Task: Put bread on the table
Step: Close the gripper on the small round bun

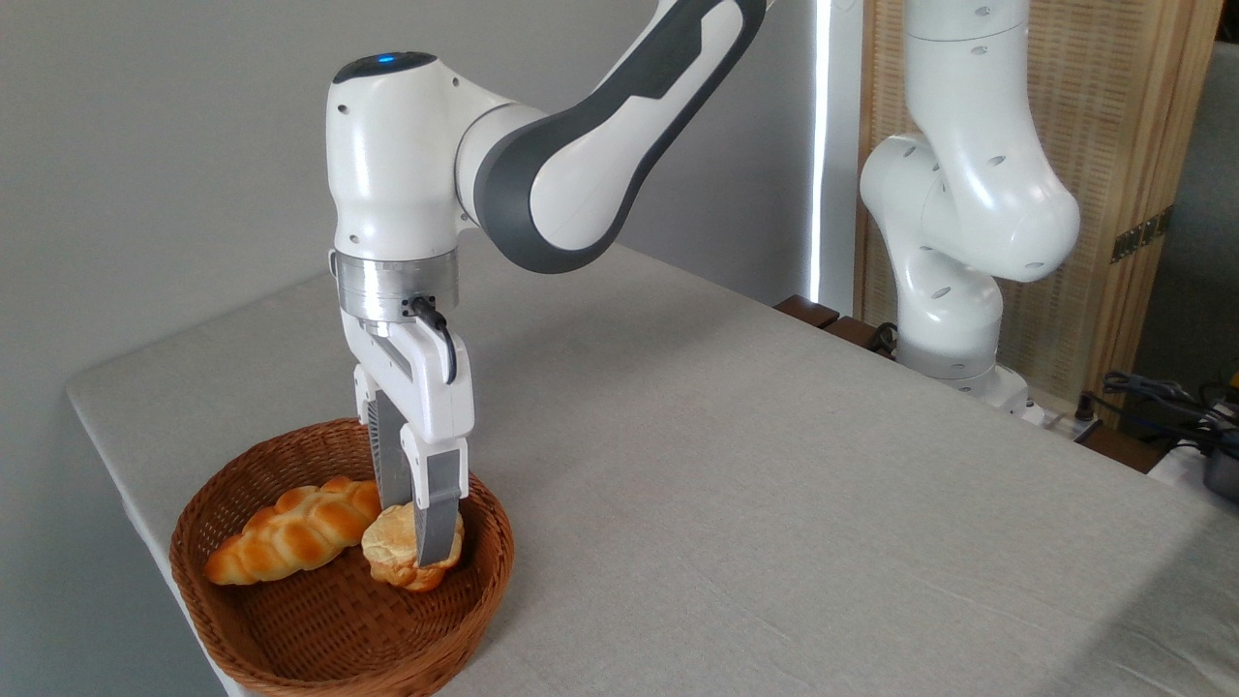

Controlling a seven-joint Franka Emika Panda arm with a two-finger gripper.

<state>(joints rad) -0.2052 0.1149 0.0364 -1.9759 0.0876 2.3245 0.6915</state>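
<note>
The bread point(389, 548), a small round bun with a pale top and golden edges, is inside the brown wicker basket point(319, 634) at the table's front left corner. My gripper point(414, 532) reaches straight down into the basket, one finger in front of the bun and the other behind it. The fingers are open around the bread. The near finger point(438, 513) hides the bun's right part. I cannot tell whether the bun still touches the basket floor. The table point(774, 465) is covered in light grey-beige cloth.
A long braided golden loaf point(286, 532) lies in the basket just left of the bun, touching it. The arm's white base point(953, 319) stands at the table's far right edge. Cables and a wooden screen are behind it.
</note>
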